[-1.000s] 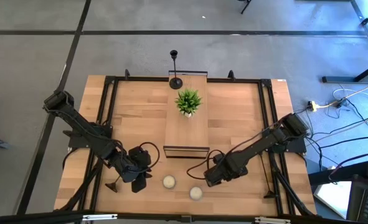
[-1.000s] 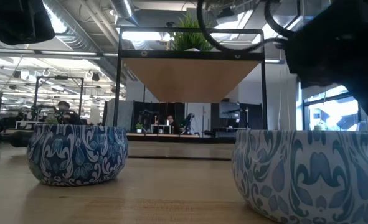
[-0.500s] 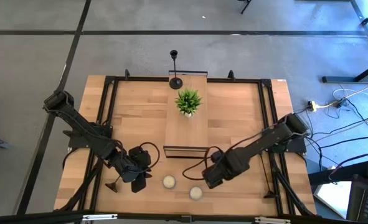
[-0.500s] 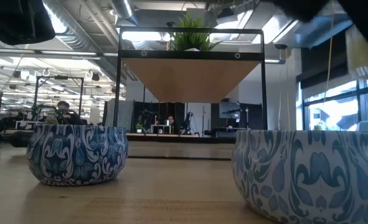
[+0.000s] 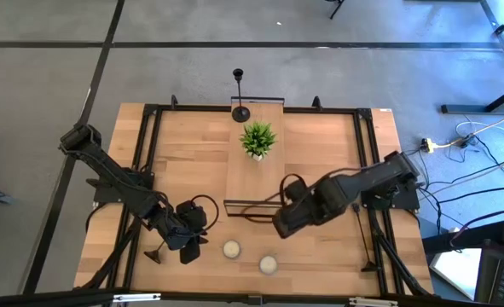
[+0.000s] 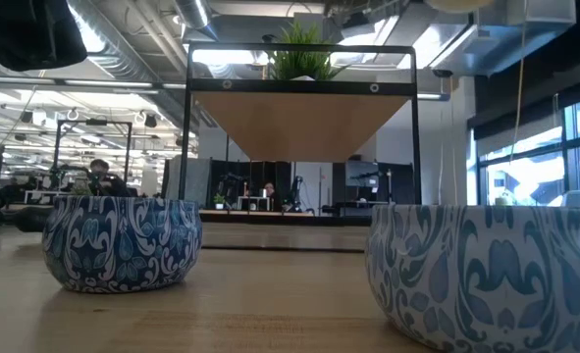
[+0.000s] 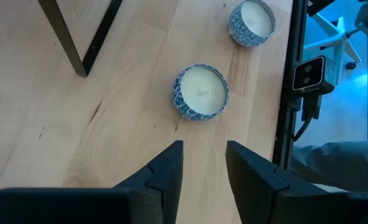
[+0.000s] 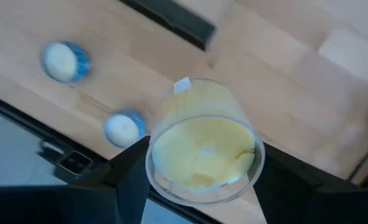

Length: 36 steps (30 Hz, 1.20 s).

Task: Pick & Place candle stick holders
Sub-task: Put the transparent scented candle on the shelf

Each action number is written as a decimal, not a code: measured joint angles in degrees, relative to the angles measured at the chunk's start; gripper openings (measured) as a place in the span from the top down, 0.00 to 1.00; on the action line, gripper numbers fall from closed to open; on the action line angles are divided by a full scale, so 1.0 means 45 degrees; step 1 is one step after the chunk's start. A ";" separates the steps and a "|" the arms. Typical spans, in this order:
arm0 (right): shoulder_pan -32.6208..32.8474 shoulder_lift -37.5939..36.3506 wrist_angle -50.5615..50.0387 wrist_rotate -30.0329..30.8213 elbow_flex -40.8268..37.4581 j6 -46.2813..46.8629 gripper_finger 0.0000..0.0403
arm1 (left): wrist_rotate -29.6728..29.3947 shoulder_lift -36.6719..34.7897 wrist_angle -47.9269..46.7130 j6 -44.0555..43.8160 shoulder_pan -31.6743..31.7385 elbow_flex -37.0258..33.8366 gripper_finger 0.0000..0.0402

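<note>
Your right pincer is clamped on a yellow candle in a clear glass, not on a task piece. One candle stick holder stands upright on the shelf's far end, well beyond that pincer past the green plant. Your left pincer sits narrowly open and empty, with another holder just beside it, so the left arm is nearer

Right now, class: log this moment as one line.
left end effector: open, empty, near blue tins | right end effector: holding yellow candle jar, above table | candle stick holder: upright, shelf's far end
</note>
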 joint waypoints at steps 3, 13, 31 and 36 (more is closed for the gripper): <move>-0.0351 -0.0005 0.0003 0.0194 0.0381 -0.0585 0.41 | -0.0005 0.0000 0.0000 -0.0070 -0.0022 0.0005 0.71; -0.1490 0.0000 0.0005 0.0358 0.0620 -0.2413 0.41 | -0.0336 0.0000 -0.0004 -0.0426 -0.0382 0.0004 0.71; -0.3489 0.0000 0.0001 0.1437 0.3773 -0.5426 0.41 | -0.0583 0.0000 -0.0001 -0.0685 -0.0432 0.0004 0.71; -0.4302 -0.0783 0.0889 0.1810 0.3859 -0.6126 0.41 | -0.0616 0.0000 -0.0014 -0.0698 -0.0432 0.0000 0.71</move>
